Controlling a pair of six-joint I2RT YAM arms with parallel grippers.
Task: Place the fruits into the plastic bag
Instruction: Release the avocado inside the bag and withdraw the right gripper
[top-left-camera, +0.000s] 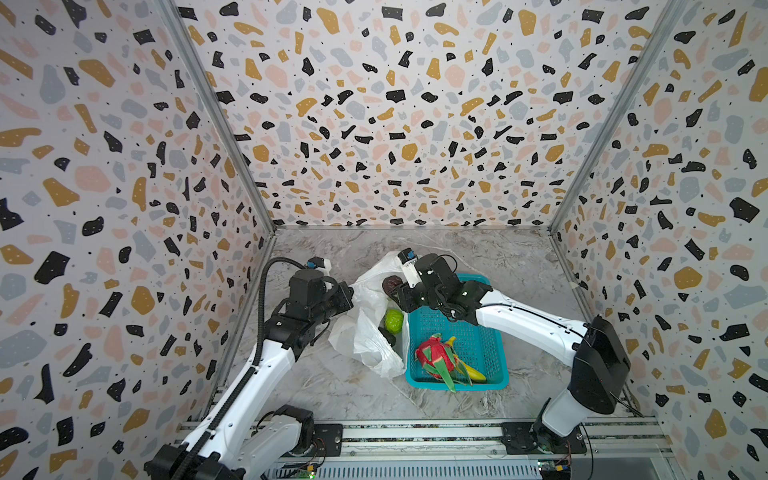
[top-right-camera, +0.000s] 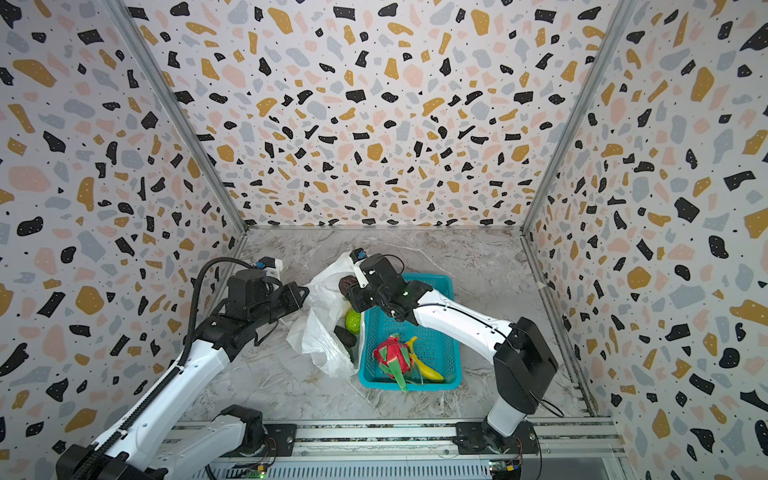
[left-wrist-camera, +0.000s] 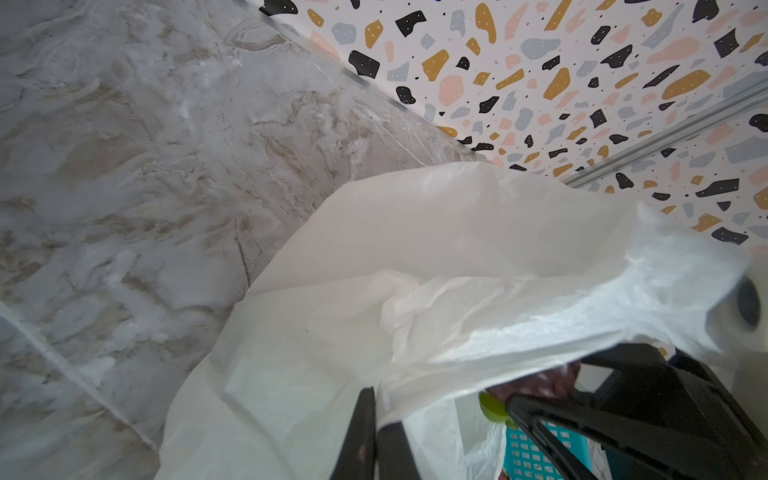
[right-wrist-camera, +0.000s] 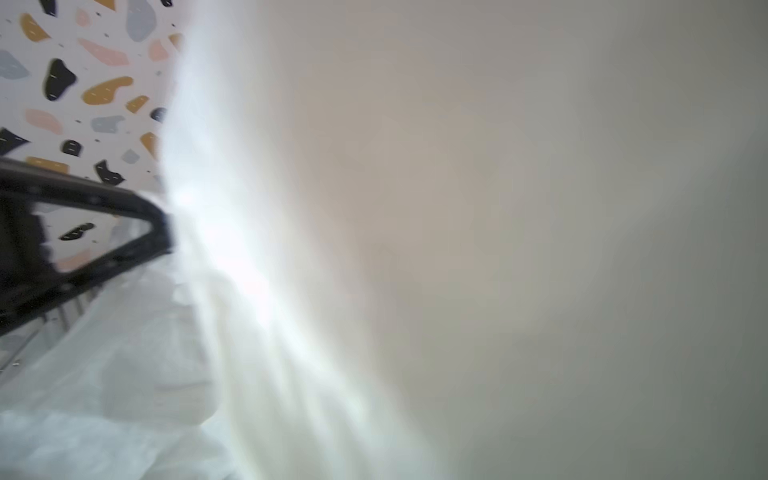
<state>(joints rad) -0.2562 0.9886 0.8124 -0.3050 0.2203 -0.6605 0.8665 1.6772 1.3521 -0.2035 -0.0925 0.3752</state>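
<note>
The white plastic bag (top-left-camera: 365, 332) (top-right-camera: 320, 336) (left-wrist-camera: 415, 270) lies left of the teal basket with its mouth held up. My left gripper (top-left-camera: 351, 291) (top-right-camera: 305, 293) (left-wrist-camera: 376, 436) is shut on the bag's rim. My right gripper (top-left-camera: 392, 293) (top-right-camera: 347, 291) hangs over the bag's mouth. A dark brownish round fruit (top-left-camera: 390, 284) (left-wrist-camera: 540, 382) sits between its fingers (left-wrist-camera: 548, 411). Bag film (right-wrist-camera: 145, 374) covers the right wrist view, so its jaws are hidden there. A green round fruit (top-left-camera: 394, 320) (top-right-camera: 353, 321) lies inside the bag. The dragon fruit (top-left-camera: 432, 353) (top-right-camera: 390, 353) and banana (top-left-camera: 473, 370) (top-right-camera: 430, 369) lie in the basket.
The teal perforated basket (top-left-camera: 490, 345) (top-right-camera: 451, 332) stands right of the bag, under my right forearm. A dark shape (top-left-camera: 388, 334) shows inside the bag below the green fruit. Patterned walls close in the marble tabletop (top-left-camera: 332, 386) on three sides.
</note>
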